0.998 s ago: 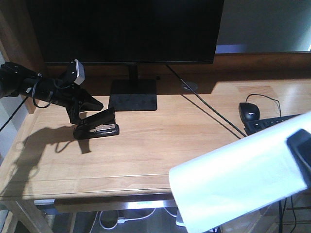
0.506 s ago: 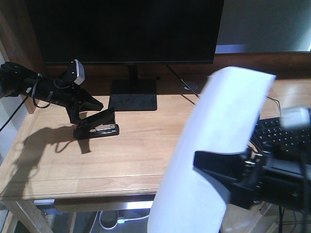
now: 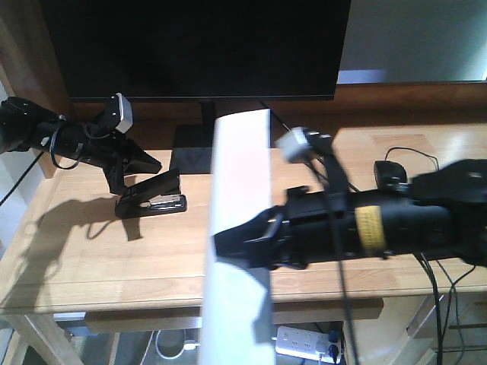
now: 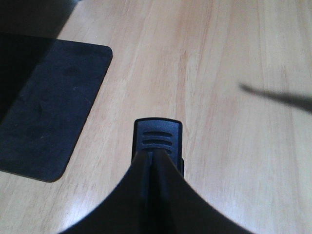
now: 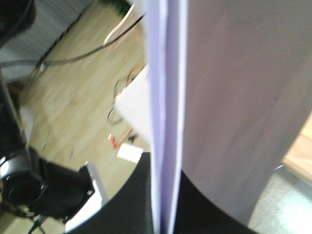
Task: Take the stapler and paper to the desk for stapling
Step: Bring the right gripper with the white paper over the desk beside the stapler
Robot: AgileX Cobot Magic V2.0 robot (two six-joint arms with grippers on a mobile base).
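While bright light is falling across the light-wood desk [image 3: 84, 251] under the dark monitor [image 3: 198, 46], the left gripper [image 3: 137, 173] is hovering over the black stapler [image 3: 152, 201], which is sitting left of the stand [image 3: 209, 148], nose pointing right. The right gripper [image 3: 232, 243] is clamping the white paper [image 3: 242, 175], which is standing upright over the desk's front edge.

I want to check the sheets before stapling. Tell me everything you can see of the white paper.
The thin stack of plain white rectangular paper sheets looks unmarked, smooth and uncreased. It stands nearly upright, a tall narrow band reaching above the wide light-wood desk and extending below its front edge. The right arm's black tool clamps it about halfway down. The right wrist view shows several sheet edges lined up together where that tool pinches them. Nothing else appears to touch it.
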